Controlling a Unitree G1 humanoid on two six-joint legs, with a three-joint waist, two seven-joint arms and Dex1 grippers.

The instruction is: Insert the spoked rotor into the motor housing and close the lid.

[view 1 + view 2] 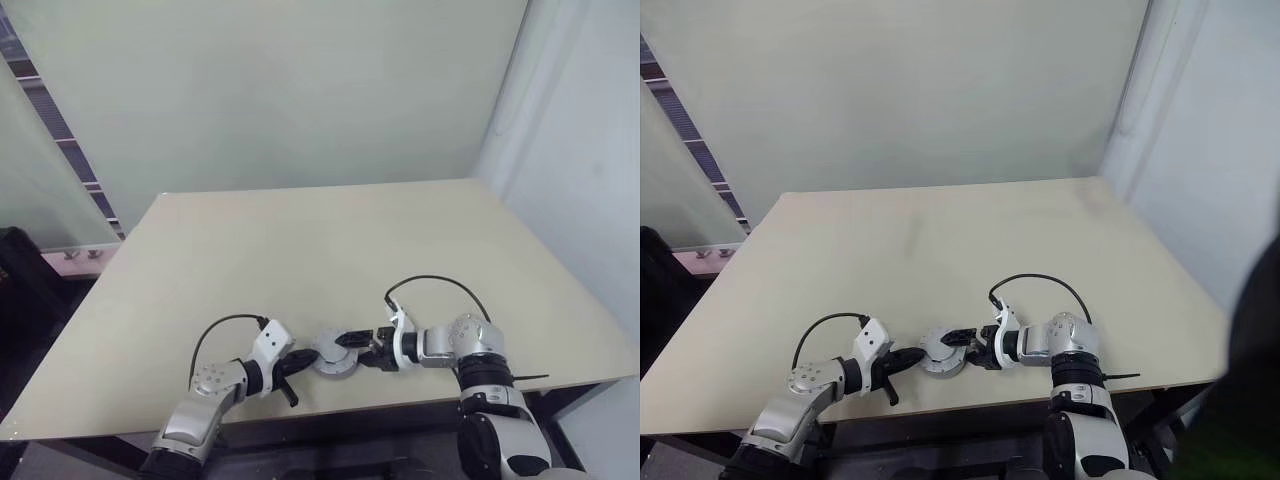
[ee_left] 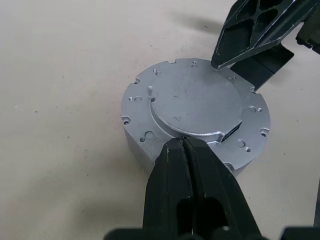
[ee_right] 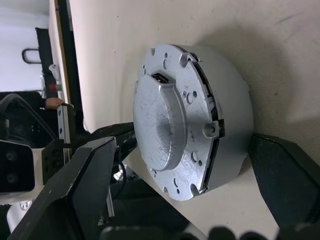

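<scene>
I see 1 silver round unit, the housing [image 2: 195, 112], sitting flat on the beige table [image 1: 300, 250], close to the near edge and between the 2 grippers. Its upper face is a closed silver plate with a raised round centre, small holes around the rim and notches in the edge. From my views I cannot see inside it, so I cannot tell where the rotor sits, and I cannot pick out a separate dark lid.

Left gripper [image 2: 184, 142]: the 2 black fingers are pressed together with no gap between them and nothing held. Their tips rest at the rim of the raised centre on the housing's top face, on the side nearer the left arm.

Right gripper [image 3: 200, 165]: fingers spread wide, 1 on each side of the housing, both clear of its wall. In the head views this gripper [image 1: 352, 341] points across toward the left arm, with 1 finger reaching over the housing's top. In the left wrist view that finger [image 2: 250, 30] hangs above the far rim of the housing, apart from the left fingers.

A black cable [image 1: 435, 282] loops up from the right wrist.
</scene>
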